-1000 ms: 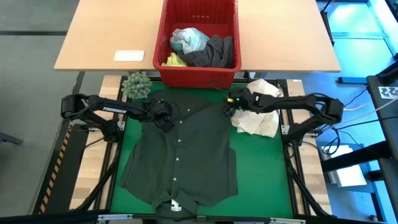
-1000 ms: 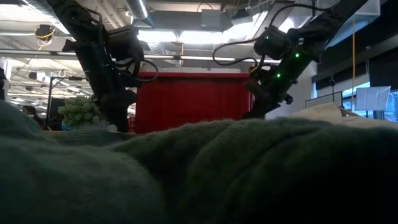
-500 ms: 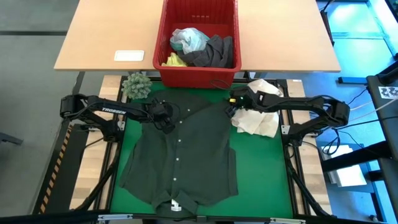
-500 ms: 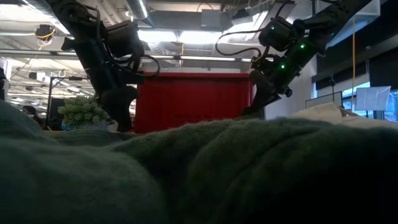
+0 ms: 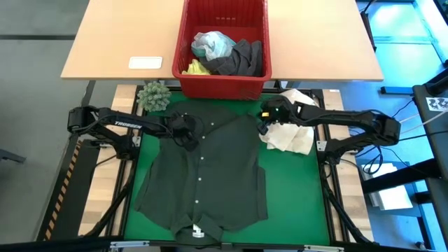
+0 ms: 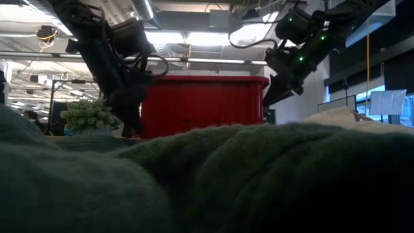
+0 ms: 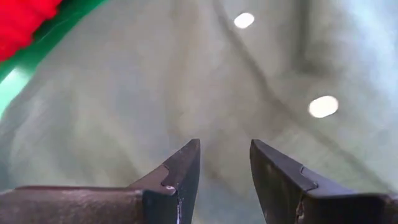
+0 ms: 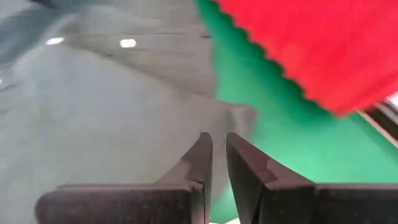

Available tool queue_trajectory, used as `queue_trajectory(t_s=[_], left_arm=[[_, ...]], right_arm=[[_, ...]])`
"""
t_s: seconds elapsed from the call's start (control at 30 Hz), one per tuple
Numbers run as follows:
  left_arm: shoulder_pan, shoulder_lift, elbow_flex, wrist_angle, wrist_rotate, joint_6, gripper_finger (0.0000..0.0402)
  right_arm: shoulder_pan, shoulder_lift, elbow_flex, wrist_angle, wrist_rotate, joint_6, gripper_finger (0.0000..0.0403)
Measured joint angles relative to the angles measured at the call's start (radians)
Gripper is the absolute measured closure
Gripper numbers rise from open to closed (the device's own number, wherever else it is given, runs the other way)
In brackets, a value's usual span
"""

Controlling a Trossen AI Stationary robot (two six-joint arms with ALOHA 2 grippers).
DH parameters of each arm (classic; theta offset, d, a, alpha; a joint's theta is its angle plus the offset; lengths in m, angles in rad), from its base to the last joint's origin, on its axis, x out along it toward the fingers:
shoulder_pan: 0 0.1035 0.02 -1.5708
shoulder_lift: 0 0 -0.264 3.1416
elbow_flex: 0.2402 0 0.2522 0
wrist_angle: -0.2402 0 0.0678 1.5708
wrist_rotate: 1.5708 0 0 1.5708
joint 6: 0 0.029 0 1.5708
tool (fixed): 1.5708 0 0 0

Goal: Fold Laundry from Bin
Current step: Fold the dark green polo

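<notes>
A dark green-black shirt (image 5: 203, 175) lies spread flat on the green mat (image 5: 294, 189), buttons up. My left gripper (image 5: 184, 131) is open over the shirt's far part, beside the button strip (image 7: 283, 68). My right gripper (image 5: 264, 120) is nearly shut and empty. It is raised just off the shirt's far right corner (image 8: 239, 118), next to the bin's wall (image 8: 311, 43). The red bin (image 5: 222, 85) stands beyond the mat and holds turquoise (image 5: 212, 43), grey (image 5: 238, 59) and yellow (image 5: 194, 68) garments. My left gripper points down at the shirt's far part with its fingers (image 7: 183, 165) apart. I cannot tell whether the fingertips touch the cloth.
A cream-white cloth bundle (image 5: 290, 133) lies at the mat's far right, under my right arm. A green spiky ball (image 5: 154, 96) sits at the far left by the bin. A white card (image 5: 145, 62) lies on the wooden table beyond.
My right gripper has risen and gone a little toward the table's right edge, away from the shirt's far right corner. My left gripper has shifted slightly toward the right over the shirt. The shirt lies as before.
</notes>
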Motion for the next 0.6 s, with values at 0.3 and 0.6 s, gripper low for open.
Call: queue_trajectory(t_s=[0.3,0.6], left_arm=[[-0.126,0.0,0.092,0.029,0.007,0.028,0.0266],[-0.365,0.0,0.11,0.157,-0.032,0.003,0.0266]], right_arm=[[0.135,-0.056,0.0,-0.023,-0.021,-0.021,0.0356],[0.373,-0.073,0.0,-0.028,-0.032,-0.007,0.0356]])
